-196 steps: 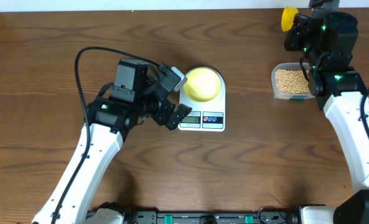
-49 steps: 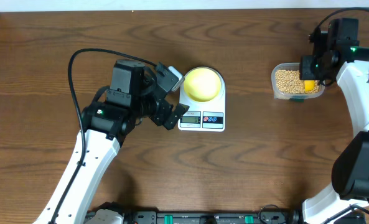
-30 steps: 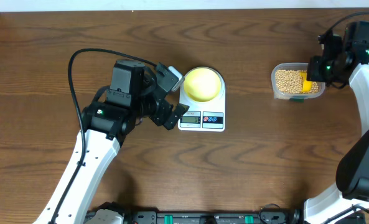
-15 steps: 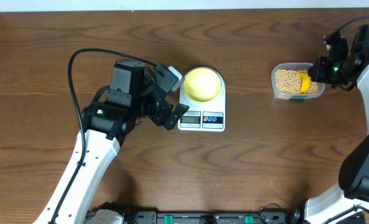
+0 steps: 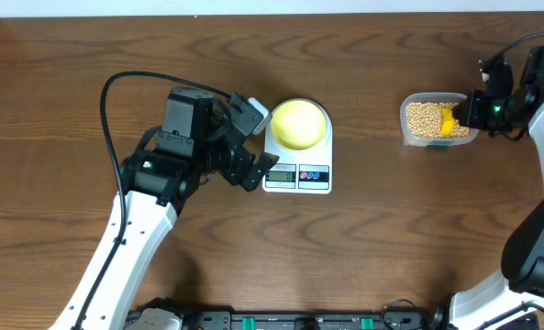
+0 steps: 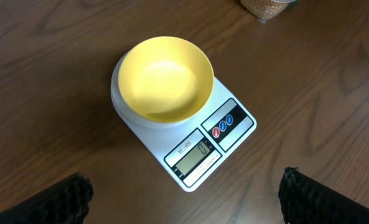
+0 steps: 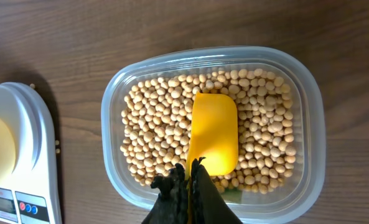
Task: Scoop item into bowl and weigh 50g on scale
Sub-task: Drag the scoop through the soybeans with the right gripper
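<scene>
beans: loose tan soybeans (image 7: 153, 124) fill clear tub (image 7: 308, 155), upper right of overhead view; none in bowl.
bowl: pale-yellow bowl (image 6: 165, 78), empty, sits on scale (image 6: 234, 121) platform, frame centre; display looks like 0.
R gripper (image 7: 187, 177): clenched on handle of yellow scoop (image 7: 214, 134); blade lies among beans, mid-tub.
L gripper (image 5: 256, 142): jaws spread, holding nothing, just left of scale.
handling: beans hard, light, roll easy. Prob no finger pick; lift w/ scoop, blade level.
</scene>
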`<state>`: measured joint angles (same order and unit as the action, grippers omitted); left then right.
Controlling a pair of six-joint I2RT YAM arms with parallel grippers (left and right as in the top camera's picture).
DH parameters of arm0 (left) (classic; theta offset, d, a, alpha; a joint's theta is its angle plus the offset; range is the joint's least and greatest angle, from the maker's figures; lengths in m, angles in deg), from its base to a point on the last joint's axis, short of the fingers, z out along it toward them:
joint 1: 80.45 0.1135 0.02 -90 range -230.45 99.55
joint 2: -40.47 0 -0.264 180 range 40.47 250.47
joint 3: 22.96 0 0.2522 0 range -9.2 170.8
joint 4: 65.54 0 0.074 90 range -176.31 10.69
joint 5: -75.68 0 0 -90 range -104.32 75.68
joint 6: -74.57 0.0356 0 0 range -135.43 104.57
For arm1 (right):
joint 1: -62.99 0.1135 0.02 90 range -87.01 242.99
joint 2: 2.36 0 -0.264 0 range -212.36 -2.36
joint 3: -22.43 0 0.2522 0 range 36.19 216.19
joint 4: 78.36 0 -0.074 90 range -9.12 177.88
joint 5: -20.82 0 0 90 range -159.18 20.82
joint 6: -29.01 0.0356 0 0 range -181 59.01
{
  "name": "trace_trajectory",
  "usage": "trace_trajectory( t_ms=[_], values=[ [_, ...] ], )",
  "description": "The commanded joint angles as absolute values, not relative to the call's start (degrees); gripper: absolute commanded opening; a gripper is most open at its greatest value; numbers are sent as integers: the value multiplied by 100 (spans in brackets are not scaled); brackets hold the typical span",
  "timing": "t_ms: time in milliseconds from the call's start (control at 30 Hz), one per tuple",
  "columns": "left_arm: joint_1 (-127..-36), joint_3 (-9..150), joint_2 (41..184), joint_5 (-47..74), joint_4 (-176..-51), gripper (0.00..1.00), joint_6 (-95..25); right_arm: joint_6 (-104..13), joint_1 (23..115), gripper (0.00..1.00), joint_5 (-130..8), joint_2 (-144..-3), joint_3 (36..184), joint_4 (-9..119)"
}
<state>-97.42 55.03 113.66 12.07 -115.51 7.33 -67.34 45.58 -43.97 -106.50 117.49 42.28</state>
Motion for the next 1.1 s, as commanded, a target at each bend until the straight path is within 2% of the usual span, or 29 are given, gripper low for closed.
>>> trace_trajectory(
  t_ms=[0,333,1067],
  values=[
    [-9722,5476,11344,1157,-11577,98,805,-6767,4459,1,-4235,-10751,11633,4193],
    [-9722,5476,11344,1155,-11577,98,805,-6616,4051,1,-3959,-10751,11631,4256],
    [-9722,5476,11344,1155,-11577,98,805,-6422,4057,1,-3426,-10753,11395,4442]
  ],
)
